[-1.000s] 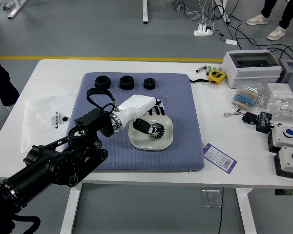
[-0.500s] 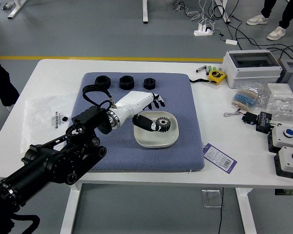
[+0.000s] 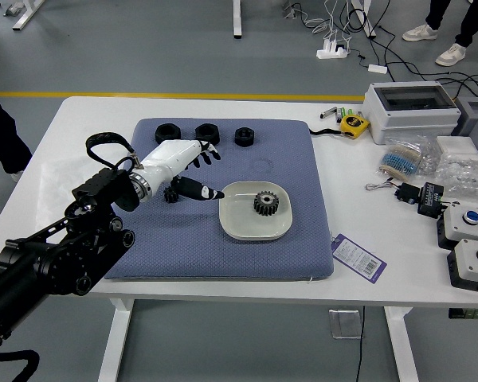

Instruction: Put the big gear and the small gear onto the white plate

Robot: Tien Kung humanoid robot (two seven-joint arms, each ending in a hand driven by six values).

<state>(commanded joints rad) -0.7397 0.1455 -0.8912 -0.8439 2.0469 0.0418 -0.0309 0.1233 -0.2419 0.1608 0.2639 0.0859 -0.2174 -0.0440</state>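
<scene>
Robot hand point(image 3: 170, 157) farther left, above blue mat point(image 3: 183, 248)

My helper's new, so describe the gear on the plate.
On the table's blue mat, find the white plate. The dark toothed gear is the only piece on it; three black pieces line the mat's far edge, another lies by the left hand.

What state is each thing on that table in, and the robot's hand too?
Left hand: open, holding nothing, over the mat.
White plate: right side up, one gear on it.
Gear on the plate: lying flat, clear of the hand.
Other gear: off the plate, partly hidden by the hand.
Blue mat: spread flat.
Three black parts: in a row near the mat's far edge.
Paper tag: lying flat.
</scene>
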